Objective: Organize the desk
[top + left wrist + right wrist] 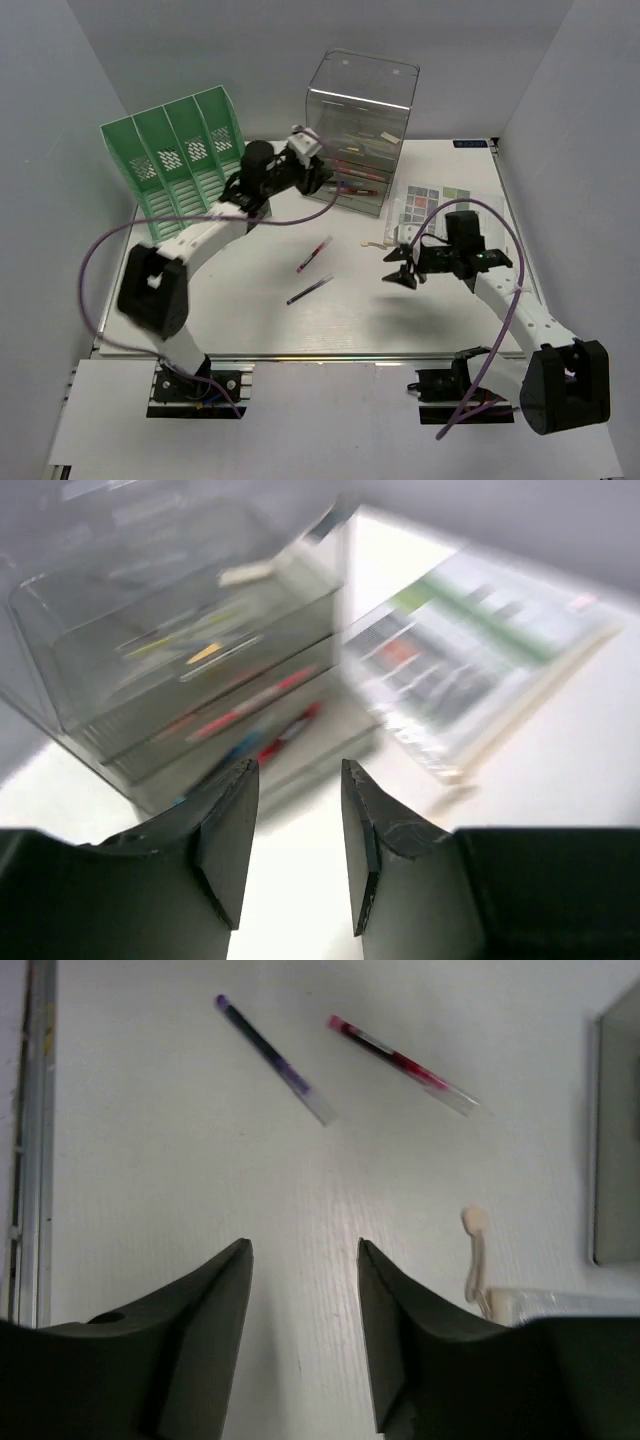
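White desk (250,320) bears a clear drawer box (362,130) holding coloured pens (290,728).

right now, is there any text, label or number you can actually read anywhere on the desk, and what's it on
None is readable in any view.
Printed sheet: coloured blocks and print, too small from above, blurred in the left wrist view.
Small blue tag at the far edge of the desk: too small.
Clear drawer box: contents show no legible labels.
Red pen, purple pen: no readable markings.
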